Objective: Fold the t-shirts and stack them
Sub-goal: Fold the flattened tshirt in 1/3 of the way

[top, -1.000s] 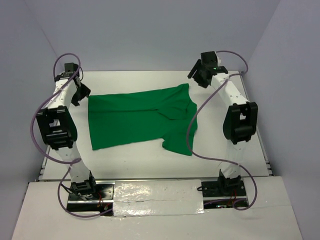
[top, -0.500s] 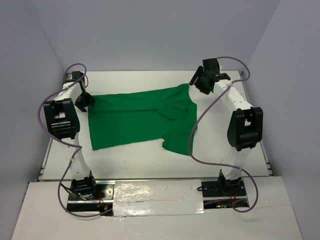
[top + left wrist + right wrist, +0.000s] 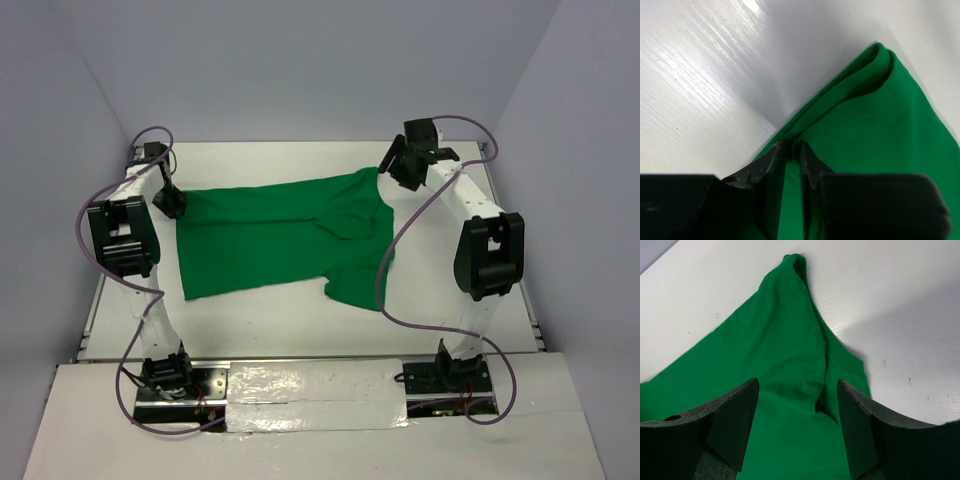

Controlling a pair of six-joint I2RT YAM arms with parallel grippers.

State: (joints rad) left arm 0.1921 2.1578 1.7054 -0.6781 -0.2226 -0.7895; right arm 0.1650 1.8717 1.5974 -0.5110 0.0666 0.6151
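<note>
A bright green t-shirt (image 3: 270,235) lies across the middle of the white table with its far side folded over, sleeves toward the right. My left gripper (image 3: 172,203) is at the shirt's far left corner. In the left wrist view the gripper (image 3: 790,147) has its jaws nearly together, pinching the cloth's (image 3: 880,130) folded edge. My right gripper (image 3: 400,165) hovers at the shirt's far right corner. In the right wrist view the gripper (image 3: 797,390) is wide open and empty, just above the wrinkled cloth (image 3: 775,340).
The white table (image 3: 300,320) is enclosed by pale walls at the back and on both sides. Purple cables (image 3: 385,290) hang from both arms, the right one looping over the shirt's near right sleeve. The arm bases (image 3: 165,375) stand at the near edge.
Both arms swung inward and lowered toward the shirt's far corners. The left gripper came down onto the far left corner and closed on it. The right gripper moved nearer the far right corner.
</note>
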